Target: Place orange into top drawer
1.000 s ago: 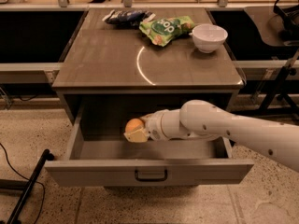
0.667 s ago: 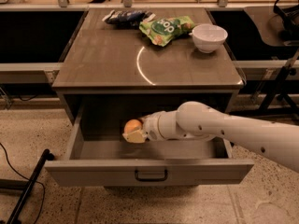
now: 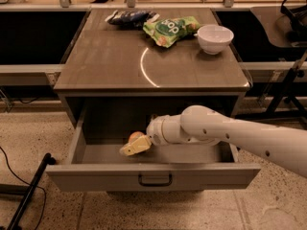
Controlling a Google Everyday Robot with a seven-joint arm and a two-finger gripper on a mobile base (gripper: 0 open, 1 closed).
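Release step of placement. The end effector (image 3: pixel 133 146) reaches inside the open top drawer (image 3: pixel 153 175) and has released the orange (image 3: pixel 136 136) on its floor, left of centre. Judged next: spread the fingers to drop the fruit, then withdraw clear of the front panel.

Jaws, orange (image 3: pixel 136 137) in dim drawer (image 3: pixel 96 175) shadow

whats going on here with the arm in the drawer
A robot arm reaches into the open drawer of a cabinet. Its tool is low inside, left of centre and close to the drawer floor, open by the orange. The orange has been let go. At the back of the cabinet top lie a white bowl, a green bag and a dark bag, away from the arm.
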